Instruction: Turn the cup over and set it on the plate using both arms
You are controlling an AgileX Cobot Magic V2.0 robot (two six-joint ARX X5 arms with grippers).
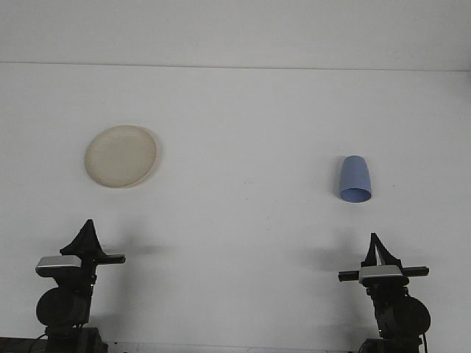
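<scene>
White tabletop (pixel 243 220) carries the inverted blue cup (pixel 355 179) toward its right edge, plate (pixel 121 156) well apart leftward, so a glancing grasp by the right gripper (pixel 377 243), fingers slightly apart, or a fumbled handover to the left gripper (pixel 87 228), fingers together, could tip it rolling.

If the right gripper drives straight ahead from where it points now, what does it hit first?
Probably the cup: it lies nearly straight ahead of the right gripper, bare table between. Depth is hard to judge from this view.

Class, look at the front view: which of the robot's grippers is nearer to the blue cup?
Right. The right gripper sits just below the blue cup on the same side of the table; the left gripper is far across, under the plate.
</scene>
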